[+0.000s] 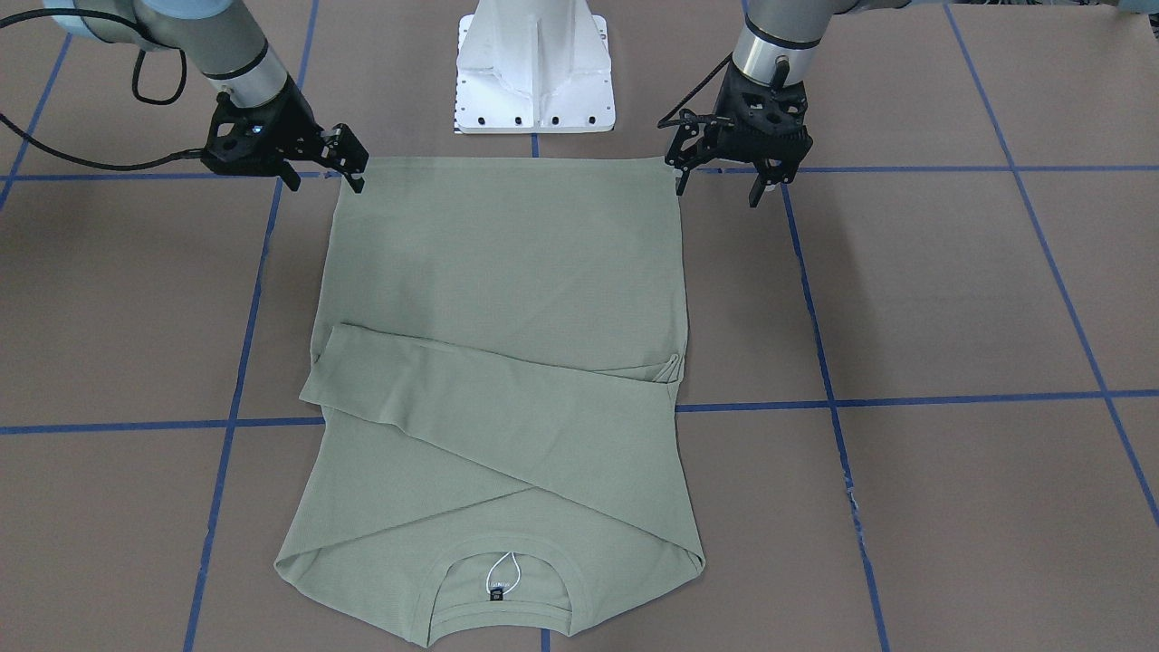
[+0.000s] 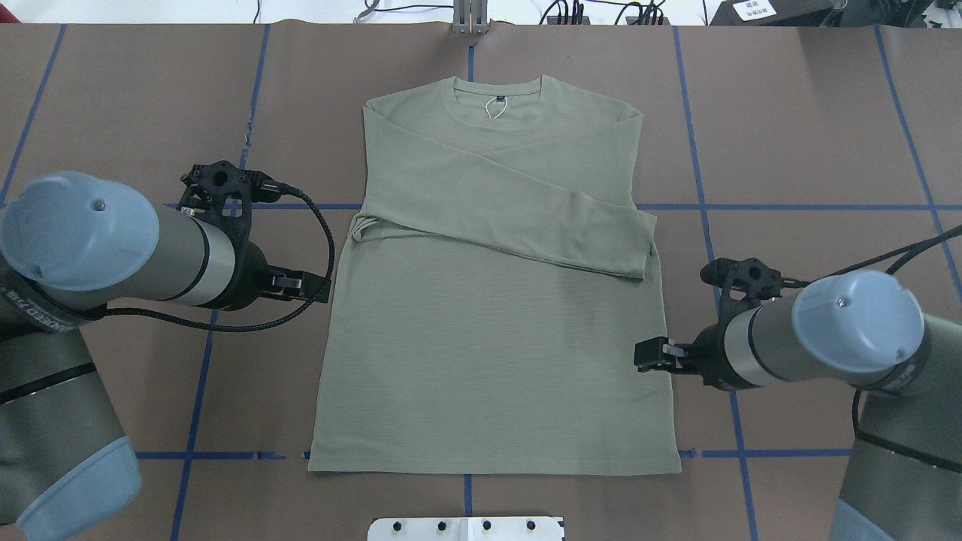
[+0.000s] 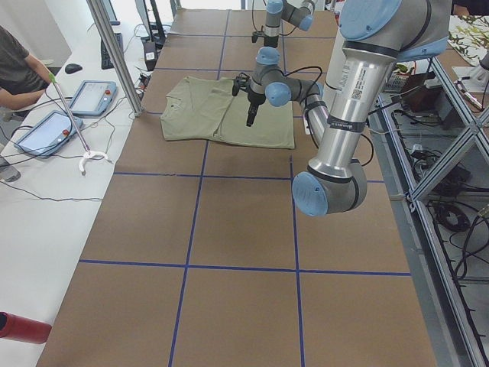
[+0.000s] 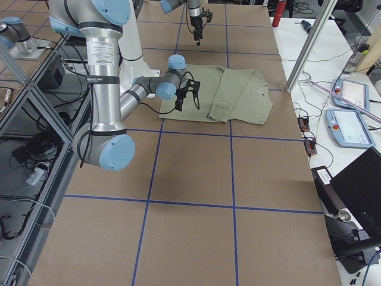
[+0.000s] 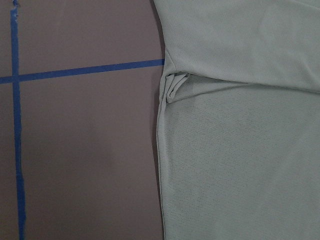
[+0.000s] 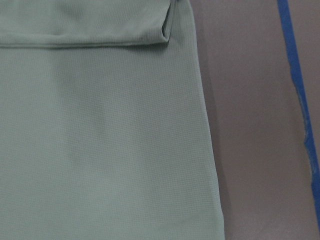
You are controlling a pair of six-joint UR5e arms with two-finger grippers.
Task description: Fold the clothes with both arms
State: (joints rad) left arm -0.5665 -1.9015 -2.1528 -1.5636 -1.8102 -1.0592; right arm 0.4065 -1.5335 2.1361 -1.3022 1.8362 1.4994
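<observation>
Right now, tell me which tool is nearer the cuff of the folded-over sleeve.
Right. The right tool sits off the shirt's edge on the cuff's side, toward the hem; the left tool is off the opposite edge.

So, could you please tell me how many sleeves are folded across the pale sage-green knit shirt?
2. The upper sleeve crosses diagonally, cuff toward the robot's right; the lower sleeve lies mostly hidden beneath it, its bunched end showing at the opposite edge.
</observation>
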